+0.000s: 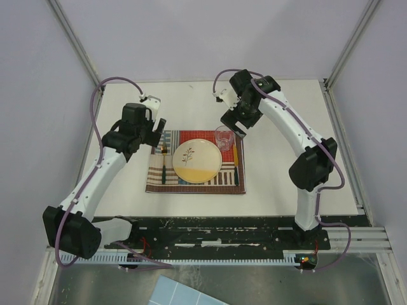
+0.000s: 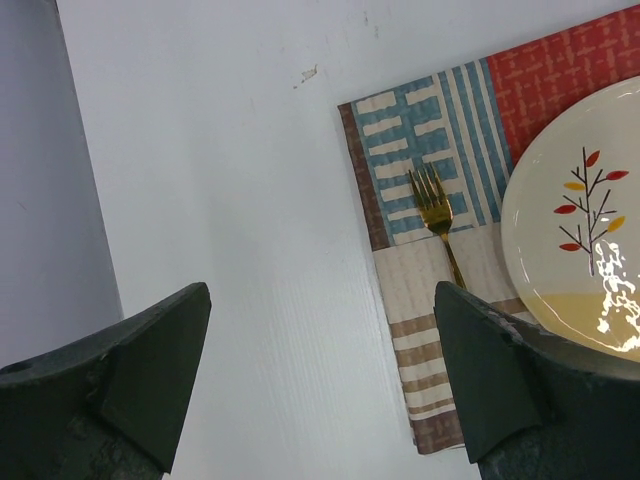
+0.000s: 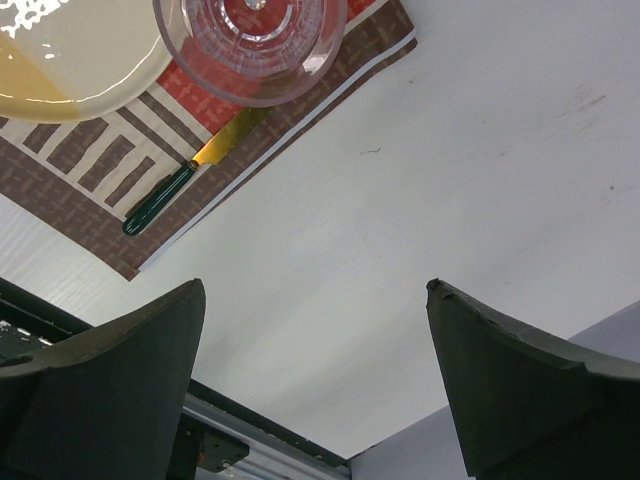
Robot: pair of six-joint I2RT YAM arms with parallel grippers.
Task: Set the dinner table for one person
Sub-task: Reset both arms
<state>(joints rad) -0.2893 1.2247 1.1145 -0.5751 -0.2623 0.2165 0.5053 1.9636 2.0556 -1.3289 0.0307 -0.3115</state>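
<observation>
The white dinner table [image 1: 286, 184] carries a striped patchwork placemat [image 1: 191, 184]. On the mat lie a cream plate [image 1: 197, 160], a gold fork [image 1: 163, 166] to its left, a gold knife with a dark green handle [image 1: 236, 166] to its right, and a clear glass [image 1: 224, 137] at the plate's far right. My left gripper [image 1: 156, 130] hovers open and empty over the mat's far left corner. In the left wrist view the gripper [image 2: 320, 375] is over bare table, beside the fork [image 2: 440, 225] and plate [image 2: 580, 220]. My right gripper [image 1: 238, 124] is open and empty, just behind the glass [image 3: 250, 45]. The knife [image 3: 185, 185] also shows in the right wrist view.
Grey walls with metal frame posts [image 1: 76, 44] close off the table's left, back and right. A black rail with cable ducts [image 1: 222, 232] runs along the near edge by the arm bases. A blue tiled sheet [image 1: 184, 295] lies below it.
</observation>
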